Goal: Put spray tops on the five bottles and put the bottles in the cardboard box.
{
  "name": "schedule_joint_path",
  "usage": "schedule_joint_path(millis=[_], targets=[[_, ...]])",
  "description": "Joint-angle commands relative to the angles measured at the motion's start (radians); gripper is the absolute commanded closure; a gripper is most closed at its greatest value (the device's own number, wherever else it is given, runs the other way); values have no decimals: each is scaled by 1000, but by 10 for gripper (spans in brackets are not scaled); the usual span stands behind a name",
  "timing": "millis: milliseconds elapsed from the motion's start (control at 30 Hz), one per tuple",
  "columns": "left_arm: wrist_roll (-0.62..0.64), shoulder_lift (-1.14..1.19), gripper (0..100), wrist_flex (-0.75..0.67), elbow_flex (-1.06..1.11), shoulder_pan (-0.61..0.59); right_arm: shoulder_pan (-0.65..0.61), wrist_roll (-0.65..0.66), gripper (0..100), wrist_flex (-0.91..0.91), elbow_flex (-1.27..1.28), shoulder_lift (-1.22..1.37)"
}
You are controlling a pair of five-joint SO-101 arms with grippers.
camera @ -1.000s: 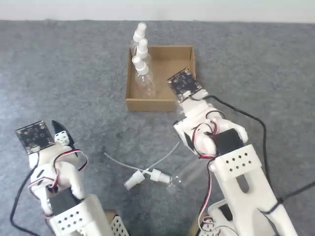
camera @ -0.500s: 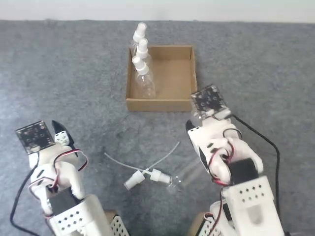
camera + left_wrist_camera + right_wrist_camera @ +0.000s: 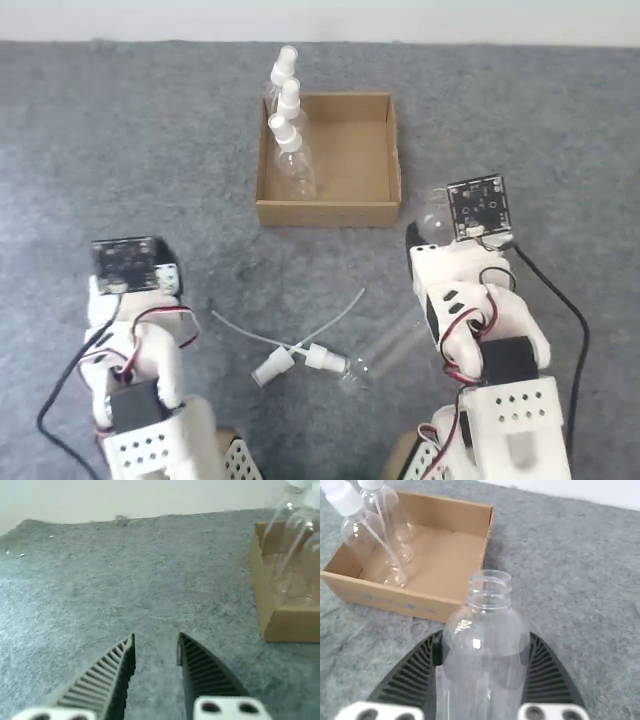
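The cardboard box (image 3: 340, 205) stands at the table's far middle, with three clear bottles with white spray tops (image 3: 288, 135) along its left wall. My right gripper (image 3: 486, 647) is shut on an uncapped clear bottle (image 3: 485, 630), held upright just off the box's front right corner (image 3: 436, 216). Two loose spray tops (image 3: 300, 358) with thin tubes lie on the carpet between the arms, and another clear bottle (image 3: 385, 348) lies beside them. My left gripper (image 3: 155, 642) is open and empty, low over bare carpet left of the box (image 3: 280, 615).
Grey carpet covers the table. The box's right half (image 3: 445, 555) holds nothing. The left arm (image 3: 128, 268) sits at the front left and the right arm (image 3: 480, 320) at the front right, with open carpet on both sides of the box.
My right arm has carried the uncapped bottle from over the box's front right corner to the right. The left arm's wrist has swung to the right.
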Motion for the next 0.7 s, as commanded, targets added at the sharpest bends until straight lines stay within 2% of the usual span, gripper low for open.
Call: schedule_joint_path(millis=[0,400,667], targets=[[-55,-3,814,87,-110,81,39,-11,915,-27,-11,-27],[-308,-2,808,365,-206,334,226,-135,914,-104,-11,-18],[-371,14,808,391,-199,477,260,-152,914,-157,11,-21]])
